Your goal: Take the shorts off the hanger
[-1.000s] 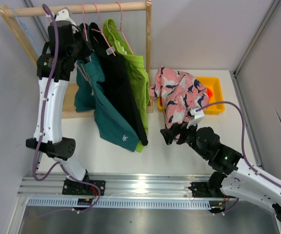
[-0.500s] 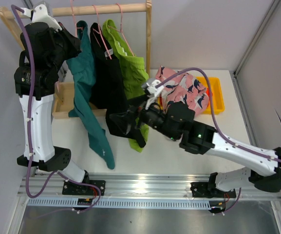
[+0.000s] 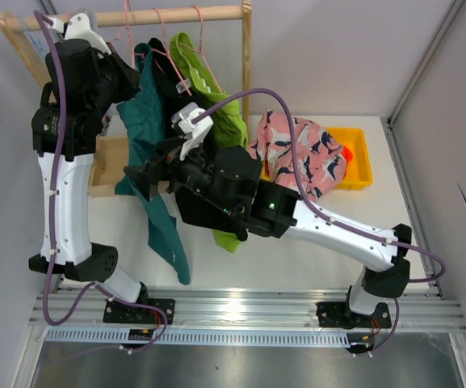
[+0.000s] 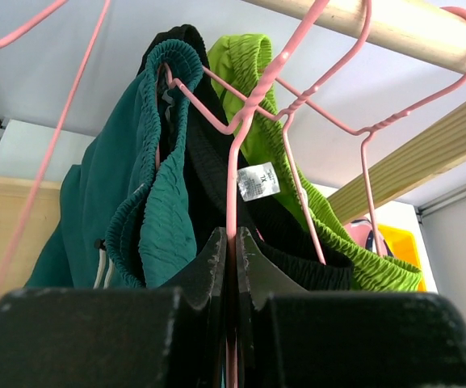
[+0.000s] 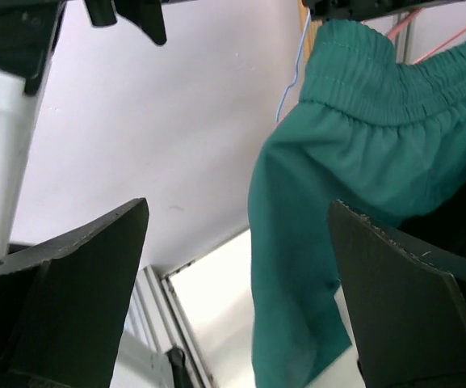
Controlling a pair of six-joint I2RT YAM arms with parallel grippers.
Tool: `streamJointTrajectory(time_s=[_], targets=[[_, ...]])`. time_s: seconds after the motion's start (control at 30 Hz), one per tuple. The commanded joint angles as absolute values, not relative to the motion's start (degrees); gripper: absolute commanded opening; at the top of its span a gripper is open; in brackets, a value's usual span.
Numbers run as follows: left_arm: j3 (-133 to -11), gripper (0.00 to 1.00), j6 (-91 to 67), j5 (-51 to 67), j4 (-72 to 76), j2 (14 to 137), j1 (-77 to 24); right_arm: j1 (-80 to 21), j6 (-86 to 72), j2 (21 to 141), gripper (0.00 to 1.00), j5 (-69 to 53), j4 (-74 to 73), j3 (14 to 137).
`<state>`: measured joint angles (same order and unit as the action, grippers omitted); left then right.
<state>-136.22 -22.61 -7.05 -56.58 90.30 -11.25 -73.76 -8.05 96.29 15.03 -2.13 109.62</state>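
Note:
The teal shorts [image 3: 148,121] hang on a pink wire hanger [image 4: 234,162] at the left of the wooden rail [image 3: 180,13]. My left gripper [image 3: 126,66] is shut on that hanger's wire [image 4: 233,267], just below the rail. The black shorts [image 4: 216,174] and lime green shorts [image 3: 226,113] hang beside them on their own hangers. My right gripper [image 3: 140,179] is open, level with the teal fabric [image 5: 329,162], which shows between its jaws without touching. The pink, navy-splotched shorts [image 3: 297,149] lie over the yellow bin [image 3: 355,153]. The orange shorts are out of view.
The rack's wooden base tray [image 3: 103,171] sits under the hanging shorts, and its upright post [image 3: 247,89] stands to the right. My right arm [image 3: 329,230] stretches across the table in front of the black shorts. Walls close in at left, back and right.
My right gripper left the pink shorts and swung left across the table to the teal shorts. My left gripper rose up and left with the hanger, the teal shorts still overlapping the black ones.

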Motion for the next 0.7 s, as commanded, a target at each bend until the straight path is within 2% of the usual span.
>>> streamJointTrajectory(time_s=[0.0, 0.2, 0.27, 0.37, 0.5, 0.67], targets=[[-137.11, 0.0, -23.73, -5.36, -51.33, 87.19, -11.78, -73.57, -6.76, 100.53, 0.99, 17.48, -0.7, 114.34], [-137.37, 0.0, -23.73, -4.66, -51.15, 86.66, -11.69, -73.3, -8.43, 105.02, 0.99, 19.15, -0.62, 115.05], [-137.37, 0.0, -23.82, -4.22, -51.15, 86.57, -11.51, -73.21, -8.35, 106.17, 0.8, 18.64, 1.04, 114.61], [-137.29, 0.0, -24.08, -3.61, -51.07, 86.4, -11.08, -73.39, -8.96, 106.61, 0.0, 18.37, 1.23, 113.04], [-136.67, 0.0, -23.56, -3.86, -50.89, 86.05, -10.9, -75.4, -8.53, 101.97, 0.0, 20.38, 5.26, 104.1], [-135.61, 0.0, -21.54, -5.97, -50.36, 85.43, -10.81, -83.04, -7.3, 92.75, 0.0, 27.93, 9.05, 94.32]])
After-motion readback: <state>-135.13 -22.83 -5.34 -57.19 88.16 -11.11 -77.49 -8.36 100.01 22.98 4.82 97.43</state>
